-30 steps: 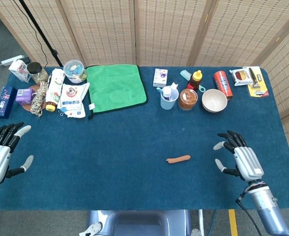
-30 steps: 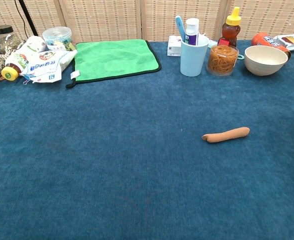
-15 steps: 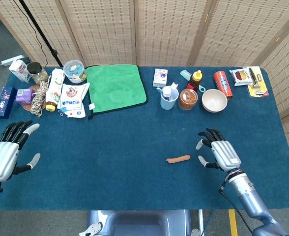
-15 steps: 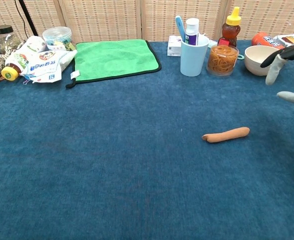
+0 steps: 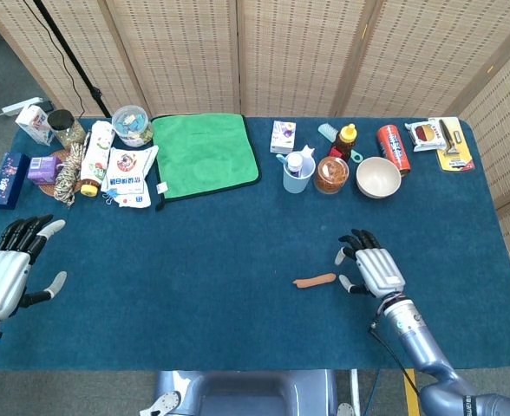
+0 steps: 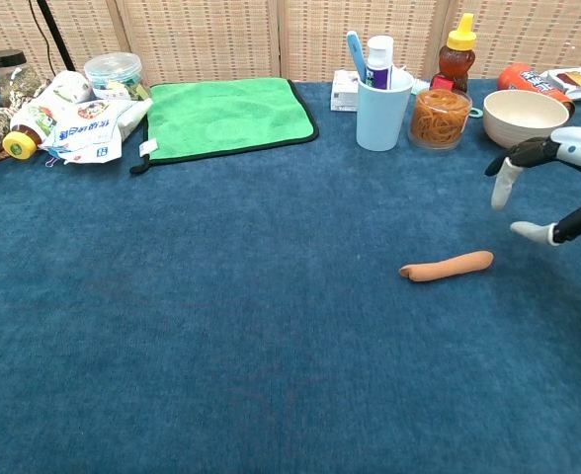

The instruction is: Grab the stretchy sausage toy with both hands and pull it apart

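Observation:
The orange sausage toy (image 5: pixel 315 281) (image 6: pixel 448 266) lies flat on the blue table cloth, right of centre. My right hand (image 5: pixel 369 265) (image 6: pixel 557 178) hovers just to its right with fingers spread and nothing in them, a short gap from the toy's right end. Far off at the table's left edge, my left hand (image 5: pixel 5 270) is held open with fingers apart; only the head view shows it.
Along the back stand a green cloth (image 5: pixel 205 154), a blue cup (image 5: pixel 297 173) with brushes, a jar (image 5: pixel 331 174), a honey bottle (image 5: pixel 348 139), a bowl (image 5: pixel 378 177) and a red can (image 5: pixel 393 148). Packets and bottles (image 5: pixel 107 165) crowd the back left.
My right hand has moved left toward the sausage toy and come into the chest view. The left hand has barely shifted. The toy has not moved.

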You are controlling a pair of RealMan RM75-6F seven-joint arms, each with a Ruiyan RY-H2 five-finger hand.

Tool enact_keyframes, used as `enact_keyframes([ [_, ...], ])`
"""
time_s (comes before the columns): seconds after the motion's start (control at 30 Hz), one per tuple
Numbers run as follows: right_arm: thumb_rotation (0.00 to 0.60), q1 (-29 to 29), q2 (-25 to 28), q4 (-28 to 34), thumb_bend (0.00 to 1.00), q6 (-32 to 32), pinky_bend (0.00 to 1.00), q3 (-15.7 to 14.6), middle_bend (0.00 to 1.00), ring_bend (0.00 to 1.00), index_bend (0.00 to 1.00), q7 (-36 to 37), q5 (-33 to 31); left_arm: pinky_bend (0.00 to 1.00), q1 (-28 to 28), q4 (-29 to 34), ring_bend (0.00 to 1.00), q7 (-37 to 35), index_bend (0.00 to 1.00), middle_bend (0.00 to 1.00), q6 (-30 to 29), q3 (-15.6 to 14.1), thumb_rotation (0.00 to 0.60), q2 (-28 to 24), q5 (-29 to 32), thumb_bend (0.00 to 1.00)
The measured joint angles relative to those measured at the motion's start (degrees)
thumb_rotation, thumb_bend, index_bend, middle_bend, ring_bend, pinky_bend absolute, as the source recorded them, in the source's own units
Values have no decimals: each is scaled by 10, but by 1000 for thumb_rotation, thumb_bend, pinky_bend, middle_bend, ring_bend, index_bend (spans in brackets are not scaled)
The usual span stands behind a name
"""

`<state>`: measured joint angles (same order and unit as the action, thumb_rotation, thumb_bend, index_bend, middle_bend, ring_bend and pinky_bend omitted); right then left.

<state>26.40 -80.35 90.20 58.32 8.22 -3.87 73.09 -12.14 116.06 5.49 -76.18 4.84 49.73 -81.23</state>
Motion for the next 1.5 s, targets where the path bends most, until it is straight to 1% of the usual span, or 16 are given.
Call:
enact_keyframes([
  [0.3, 600, 13, -43, -47, 398, -9, 0, -8, 176, 0, 422, -21, -11, 0, 0, -9, 9, -9, 145, 76, 3, -5, 514, 1, 2, 347],
  [0.6, 600, 26, -72, -69, 398, -20, 0, -12, 176, 0, 428, -38, -18, 0, 1, -18, 9, -17, 145, 76, 5, -9, 514, 2, 4, 347],
  [1.1, 600, 33, -89, -89, 398, -29, 0, -19, 176, 0, 434, -47, -27, 0, 2, -22, 9, -16, 145, 74, 1, -10, 513, 1, 5, 347],
  [1.33, 600, 32, -94, -98, 399, -32, 0, -22, 179, 0, 471, -40, -27, 0, 2, -22, 9, -17, 145, 74, 2, -10, 514, 1, 7, 347],
  [1.5, 600, 35, -100, -106, 399, -35, 0, -22, 201, 0, 496, -34, -26, 0, 1, -21, 9, -12, 145, 74, -1, -8, 513, 3, 10, 347],
])
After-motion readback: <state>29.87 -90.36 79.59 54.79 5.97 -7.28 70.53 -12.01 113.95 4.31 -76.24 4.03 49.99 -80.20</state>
